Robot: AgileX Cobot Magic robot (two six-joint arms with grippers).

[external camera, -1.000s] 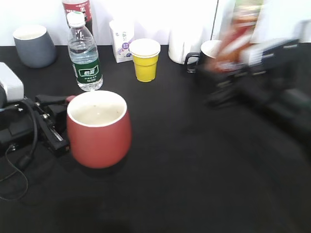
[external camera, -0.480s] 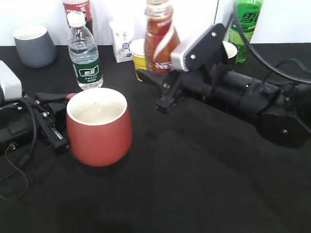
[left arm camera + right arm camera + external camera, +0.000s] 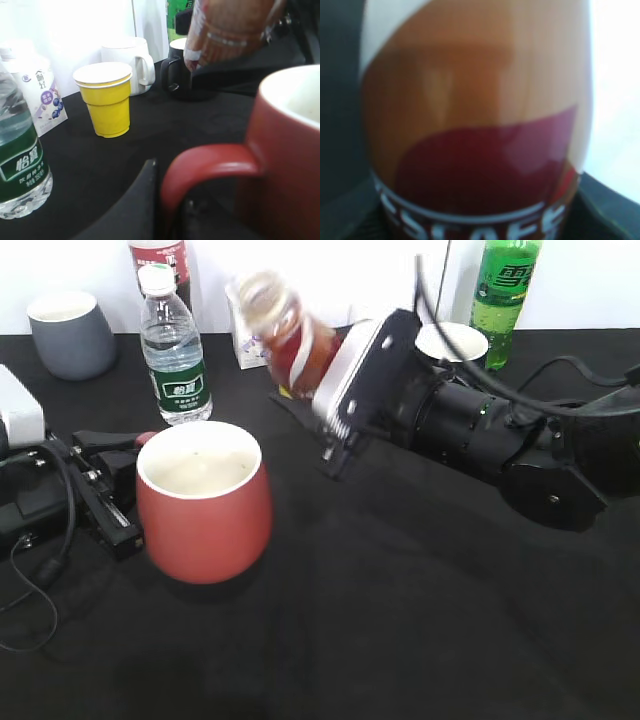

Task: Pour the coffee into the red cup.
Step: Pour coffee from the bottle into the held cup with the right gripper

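Brown coffee bottle (image 3: 285,335), upright half a second ago, now tilts toward the red cup (image 3: 203,505); right tool (image 3: 318,390) grips it. Left tool (image 3: 105,490) holds the cup's handle. Pour beginning.

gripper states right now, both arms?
Left gripper: closed on the red mug's handle.
Right gripper: closed on the tilted Nescafe coffee bottle.

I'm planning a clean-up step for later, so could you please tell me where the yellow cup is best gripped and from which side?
Grip the yellow cup across its tapered wall just under the flared white rim, coming from the front. It stands upright, and the carton and white mug crowd its flanks.
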